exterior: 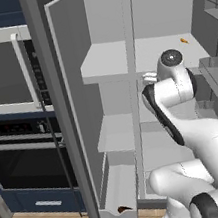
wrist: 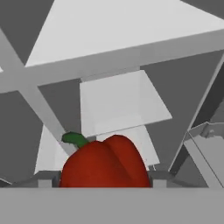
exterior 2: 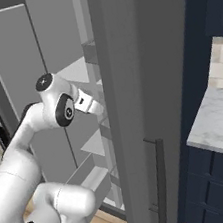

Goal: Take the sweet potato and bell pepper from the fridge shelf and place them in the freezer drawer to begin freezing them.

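Observation:
In the hand view a glossy red bell pepper (wrist: 105, 164) with a green stem sits low between the two fingertips, and my gripper (wrist: 104, 178) is shut on it. From the left base view the hand (exterior: 149, 77) hangs just below the front edge of the wide pale fridge shelf (exterior: 117, 58), its fingers hidden behind the wrist. The light grey freezer drawer (exterior: 116, 217) stands pulled out at the bottom left of the fridge. A dark reddish-brown sweet potato (exterior: 123, 209) lies at its front end. The right base view shows the hand (exterior 2: 88, 102) reaching in past the door edge.
A tiny orange sliver (exterior: 184, 41) lies at the back right of the shelf. Door bins (exterior: 217, 77) jut in on the right. A wall oven (exterior: 23, 156) stands to the left. The open grey fridge door (exterior 2: 147, 103) blocks the right, with a marble counter (exterior 2: 216, 123) beyond.

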